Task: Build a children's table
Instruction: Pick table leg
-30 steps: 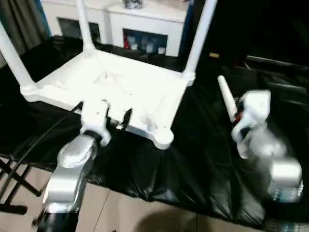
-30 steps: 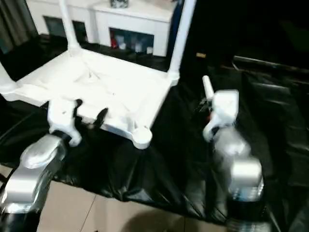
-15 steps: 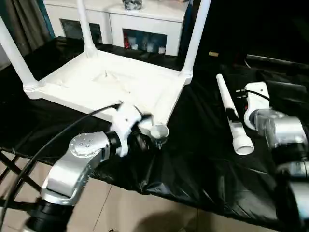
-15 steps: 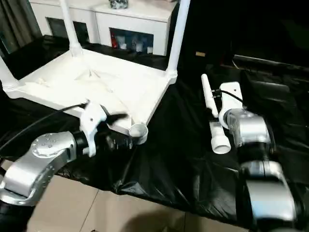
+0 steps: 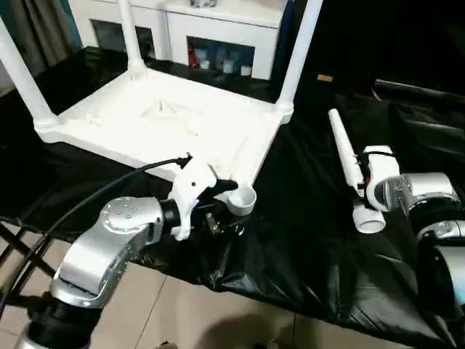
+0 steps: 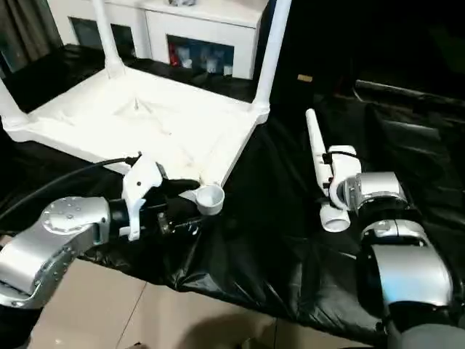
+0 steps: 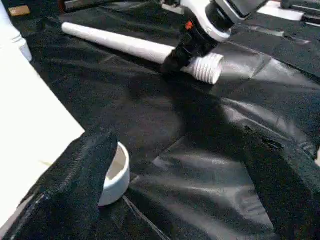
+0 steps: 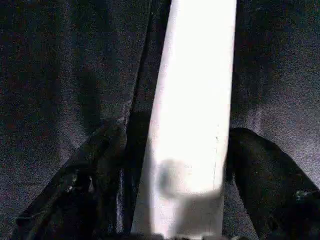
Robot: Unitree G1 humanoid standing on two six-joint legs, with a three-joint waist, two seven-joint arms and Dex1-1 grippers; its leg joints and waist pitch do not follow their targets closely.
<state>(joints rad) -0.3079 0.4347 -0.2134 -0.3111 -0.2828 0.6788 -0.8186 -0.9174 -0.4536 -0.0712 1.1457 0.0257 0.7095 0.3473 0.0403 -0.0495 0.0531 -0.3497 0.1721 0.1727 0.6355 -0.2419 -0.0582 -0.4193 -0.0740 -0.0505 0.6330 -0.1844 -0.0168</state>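
The children's table lies upside down, its white tabletop (image 5: 167, 123) ribbed side up on a black cloth. Three white legs (image 5: 298, 51) stand in corner sockets. The near corner socket (image 5: 243, 200) is empty. My left gripper (image 5: 224, 206) is open beside that socket, one finger (image 7: 85, 170) close against it and nothing between its fingers. A fourth leg (image 5: 343, 149) lies loose on the cloth to the right, threaded end (image 5: 369, 218) towards me. My right gripper (image 5: 360, 178) straddles this leg (image 8: 195, 100) near the thick end. Its fingers (image 8: 95, 170) stand on either side with a narrow gap.
A white cabinet (image 5: 218, 29) with glass doors stands behind the table. The black cloth (image 5: 290, 247) hangs over the front edge above a tiled floor (image 5: 189, 313). A black cable (image 5: 87, 203) runs along my left arm. Dark folded cloth lies at the far right.
My left arm has turned and brought its gripper from the tabletop's front edge to the empty corner socket. My right gripper has dropped over the loose leg and its fingers have narrowed.
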